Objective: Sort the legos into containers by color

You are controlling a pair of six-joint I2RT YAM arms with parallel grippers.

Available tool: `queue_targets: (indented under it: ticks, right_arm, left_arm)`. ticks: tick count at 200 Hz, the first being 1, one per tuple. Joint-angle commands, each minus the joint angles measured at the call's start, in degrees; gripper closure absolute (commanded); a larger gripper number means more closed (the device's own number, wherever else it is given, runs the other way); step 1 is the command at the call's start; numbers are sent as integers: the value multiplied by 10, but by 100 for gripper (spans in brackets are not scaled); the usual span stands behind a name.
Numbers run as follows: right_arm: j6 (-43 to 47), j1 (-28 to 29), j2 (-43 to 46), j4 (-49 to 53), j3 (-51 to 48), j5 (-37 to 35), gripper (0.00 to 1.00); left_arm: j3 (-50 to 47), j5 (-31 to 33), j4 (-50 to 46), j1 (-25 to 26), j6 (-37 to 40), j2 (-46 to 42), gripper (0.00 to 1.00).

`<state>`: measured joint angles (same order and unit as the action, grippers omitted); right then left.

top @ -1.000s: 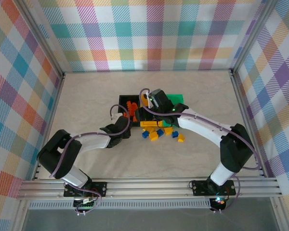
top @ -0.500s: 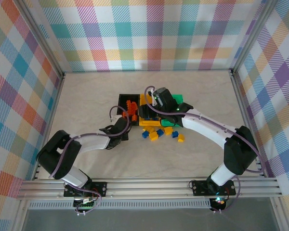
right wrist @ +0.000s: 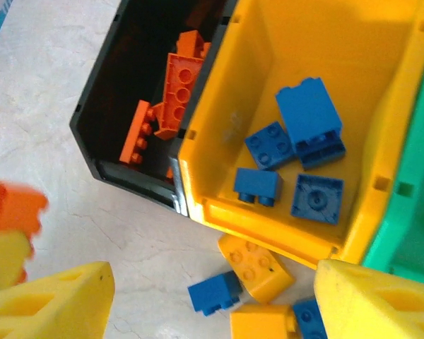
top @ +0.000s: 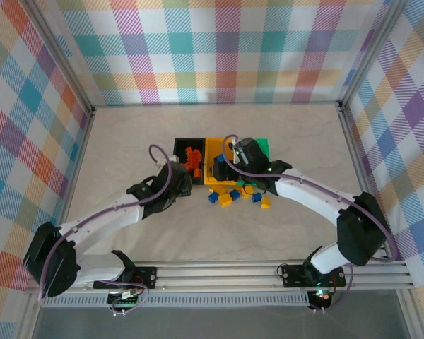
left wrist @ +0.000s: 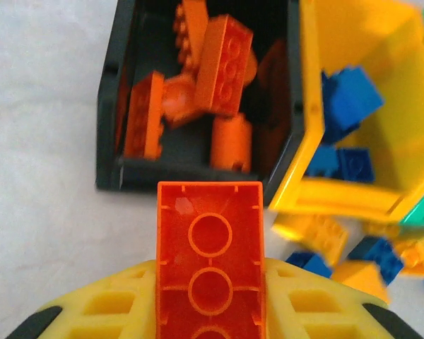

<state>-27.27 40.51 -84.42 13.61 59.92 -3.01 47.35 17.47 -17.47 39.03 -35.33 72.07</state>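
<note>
Left wrist: orange brick (left wrist: 210,258), underside showing, long axis toward black bin (left wrist: 127,174).

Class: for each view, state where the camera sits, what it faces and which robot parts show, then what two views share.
Top external: above and behind the bases, looking down at the table; left arm and right arm show.
Left wrist: behind the left gripper, facing the black bin; its fingers clamp an orange brick.
Right wrist: behind the open right gripper, facing the yellow bin.
Both wrist views share the two bins.
</note>
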Motion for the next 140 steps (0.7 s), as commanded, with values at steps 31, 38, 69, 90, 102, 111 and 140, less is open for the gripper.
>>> queue_targets:
  ticks: [31, 38, 69, 90, 102, 111, 140]
  right_arm:
    - [-25, -10, 83, -2, -75, -3, 25]
    - [-27, -11, 93, -1, -85, -4, 24]
    - [-30, -11, 127, 12, -107, -1, 24]
    - [-26, -12, 142, 26, -115, 0, 23]
    - [-25, -14, 148, 37, -118, -1, 22]
    - [-25, -15, 154, 40, -123, -4, 22]
    - [-30, -26, 168, 63, -145, -18, 22]
  left_arm:
    - [131, -16, 40, -61, 4, 163, 77]
    - [146, -19, 41, -68, 3, 183, 78]
    - [199, -17, 29, -84, 2, 254, 70]
    - [214, -37, 33, -84, 0, 266, 44]
    - [213, -51, 39, -82, -2, 258, 33]
    - [210, -57, 42, -76, -1, 245, 27]
    - [192, -79, 49, -54, -2, 178, 18]
